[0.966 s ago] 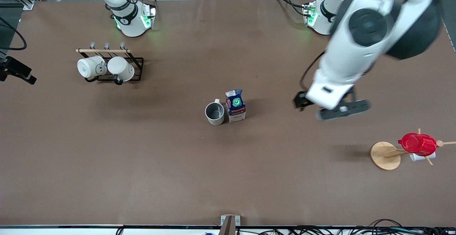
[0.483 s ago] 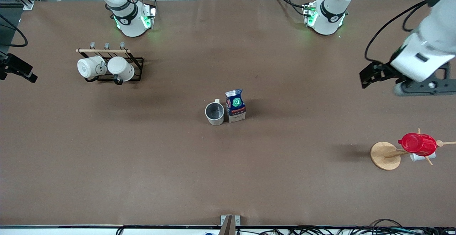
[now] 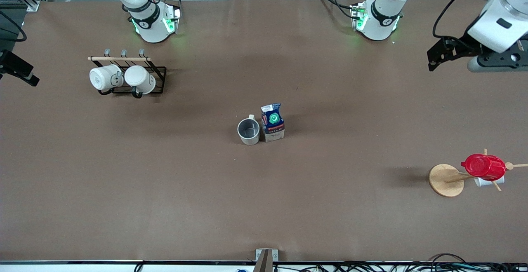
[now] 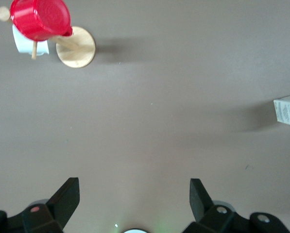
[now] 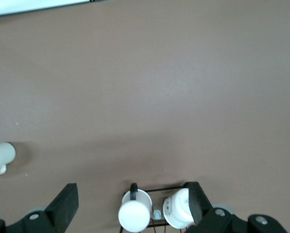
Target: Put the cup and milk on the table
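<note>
You see the beige mug with dark grey inside (image 3: 248,131) touching the dark blue gable-top milk carton (image 3: 272,122), both upright mid-counter (image 3: 264,206). The task looks finished. The left gripper (image 4: 133,200) and right gripper (image 5: 132,201) hover open, empty.

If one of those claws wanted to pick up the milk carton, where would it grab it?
Probably from above, closing on the carton's flat sides below the sloped top. It stands upright, and the cup sits close on the side toward the right arm's end, so the fingers should pinch the two faces that do not face the cup.
</note>
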Action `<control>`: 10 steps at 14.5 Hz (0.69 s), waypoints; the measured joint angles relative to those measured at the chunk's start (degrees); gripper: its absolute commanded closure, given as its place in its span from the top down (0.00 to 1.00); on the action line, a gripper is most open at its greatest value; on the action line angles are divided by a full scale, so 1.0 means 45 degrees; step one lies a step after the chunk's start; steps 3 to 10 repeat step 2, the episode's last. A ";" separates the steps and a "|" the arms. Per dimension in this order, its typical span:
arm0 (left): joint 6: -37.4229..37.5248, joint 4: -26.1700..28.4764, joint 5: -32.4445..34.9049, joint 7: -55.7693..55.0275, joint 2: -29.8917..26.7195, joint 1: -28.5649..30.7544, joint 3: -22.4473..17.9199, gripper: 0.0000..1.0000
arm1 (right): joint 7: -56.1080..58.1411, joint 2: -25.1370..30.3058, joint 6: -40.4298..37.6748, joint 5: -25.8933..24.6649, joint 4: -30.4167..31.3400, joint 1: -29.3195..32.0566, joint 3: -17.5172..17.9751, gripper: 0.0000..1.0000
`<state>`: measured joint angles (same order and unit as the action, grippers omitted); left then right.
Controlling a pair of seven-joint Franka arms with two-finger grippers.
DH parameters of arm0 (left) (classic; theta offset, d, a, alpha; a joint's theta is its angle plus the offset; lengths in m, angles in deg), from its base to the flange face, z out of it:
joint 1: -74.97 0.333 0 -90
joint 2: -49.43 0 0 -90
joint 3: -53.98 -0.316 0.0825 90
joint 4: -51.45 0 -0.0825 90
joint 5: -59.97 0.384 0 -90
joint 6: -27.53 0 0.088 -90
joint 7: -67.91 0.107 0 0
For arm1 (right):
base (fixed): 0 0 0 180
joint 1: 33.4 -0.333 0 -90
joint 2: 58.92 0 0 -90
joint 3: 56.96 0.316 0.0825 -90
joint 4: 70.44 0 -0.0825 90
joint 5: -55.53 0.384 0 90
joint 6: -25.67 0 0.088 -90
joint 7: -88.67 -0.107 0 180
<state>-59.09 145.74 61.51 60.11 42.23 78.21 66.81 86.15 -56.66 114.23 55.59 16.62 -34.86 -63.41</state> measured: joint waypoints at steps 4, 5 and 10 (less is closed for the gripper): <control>0.0000 0.0241 -0.0006 0.0251 -0.0362 0.0005 -0.0246 1.00 | 0.0178 -0.0028 -0.0297 -0.0090 -0.0016 0.0000 -0.0002 1.00; 0.0000 0.0241 -0.0006 0.0251 -0.0362 0.0005 -0.0246 1.00 | 0.0178 -0.0028 -0.0297 -0.0090 -0.0016 0.0000 -0.0002 1.00; 0.0000 0.0241 -0.0006 0.0251 -0.0362 0.0005 -0.0246 1.00 | 0.0178 -0.0028 -0.0297 -0.0090 -0.0016 0.0000 -0.0002 1.00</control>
